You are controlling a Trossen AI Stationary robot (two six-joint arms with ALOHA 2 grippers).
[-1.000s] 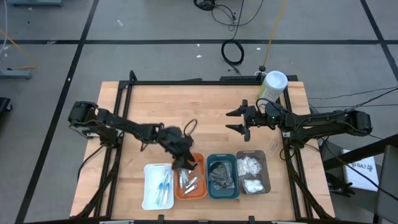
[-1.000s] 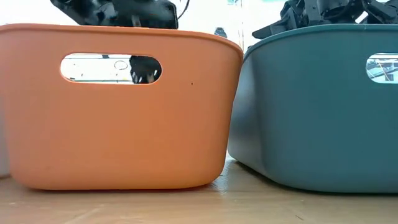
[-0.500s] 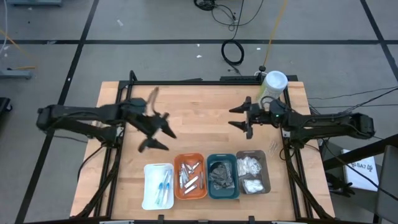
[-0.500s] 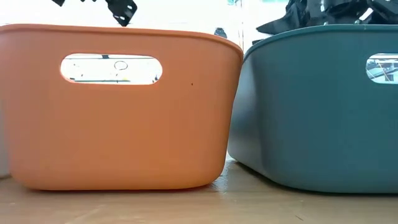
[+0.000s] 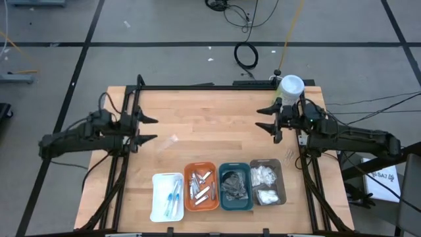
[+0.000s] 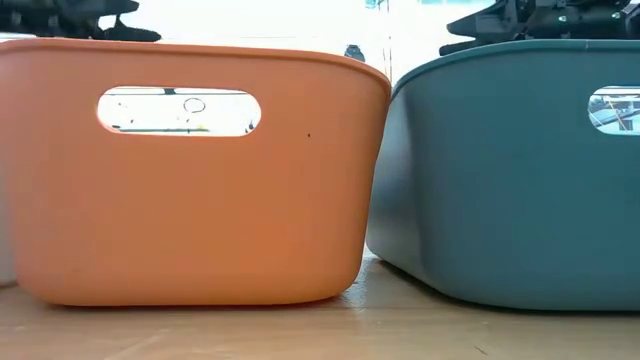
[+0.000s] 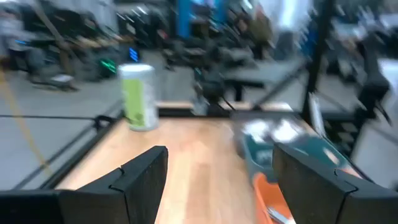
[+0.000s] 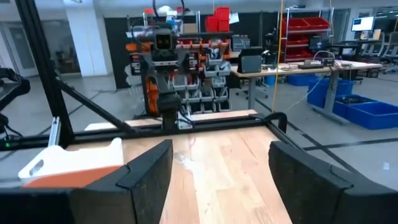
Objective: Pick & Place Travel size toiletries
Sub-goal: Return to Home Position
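1. Your left end effector (image 5: pixel 151 129) and right end effector (image 5: pixel 260 118) hang partly open and empty at opposite sides of the wooden counter (image 5: pixel 210 125).
2. The small silvery metal toiletries (image 5: pixel 200 186) lie in the orange plastic tray (image 5: pixel 201 209).
3. A pale clear scrap (image 5: pixel 172 139) near the left one could be missed, or swept off by a low swing.
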